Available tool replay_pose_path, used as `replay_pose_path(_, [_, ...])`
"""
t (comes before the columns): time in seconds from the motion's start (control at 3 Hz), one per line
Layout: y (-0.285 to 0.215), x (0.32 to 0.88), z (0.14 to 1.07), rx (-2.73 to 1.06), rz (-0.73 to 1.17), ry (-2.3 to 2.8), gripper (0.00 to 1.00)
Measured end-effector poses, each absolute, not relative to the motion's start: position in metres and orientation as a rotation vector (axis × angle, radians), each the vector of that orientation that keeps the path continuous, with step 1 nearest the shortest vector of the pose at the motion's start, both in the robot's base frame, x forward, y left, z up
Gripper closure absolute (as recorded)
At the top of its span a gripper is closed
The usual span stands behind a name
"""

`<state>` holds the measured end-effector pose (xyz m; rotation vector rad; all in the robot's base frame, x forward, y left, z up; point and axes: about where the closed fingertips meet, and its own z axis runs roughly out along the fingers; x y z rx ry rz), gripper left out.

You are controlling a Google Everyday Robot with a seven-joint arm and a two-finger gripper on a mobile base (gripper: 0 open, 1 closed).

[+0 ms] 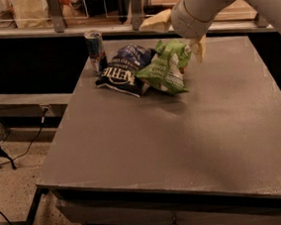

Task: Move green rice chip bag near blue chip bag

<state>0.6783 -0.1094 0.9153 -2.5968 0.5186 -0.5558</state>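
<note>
The green rice chip bag (165,68) lies on the far part of the grey table (182,130), its left edge touching the blue chip bag (123,72), which shows white "Kettle" lettering. My gripper (172,40) hangs just above the green bag's top. Its pale fingers (154,21) are spread wide, one to the upper left and one to the right of the bag top. It is open and holds nothing.
A slim blue-and-silver can (95,48) stands upright just left of the blue bag, near the table's far left corner. A shelf with boxes and metal posts (55,13) runs behind the table. A cable and a stand foot (0,153) lie on the floor at the left.
</note>
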Motion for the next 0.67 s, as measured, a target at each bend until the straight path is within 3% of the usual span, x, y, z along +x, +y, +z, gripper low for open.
replay_pose_path(0.67, [-0.1203,0.6832,0.9393,-2.498,-0.581,0.61,0.0])
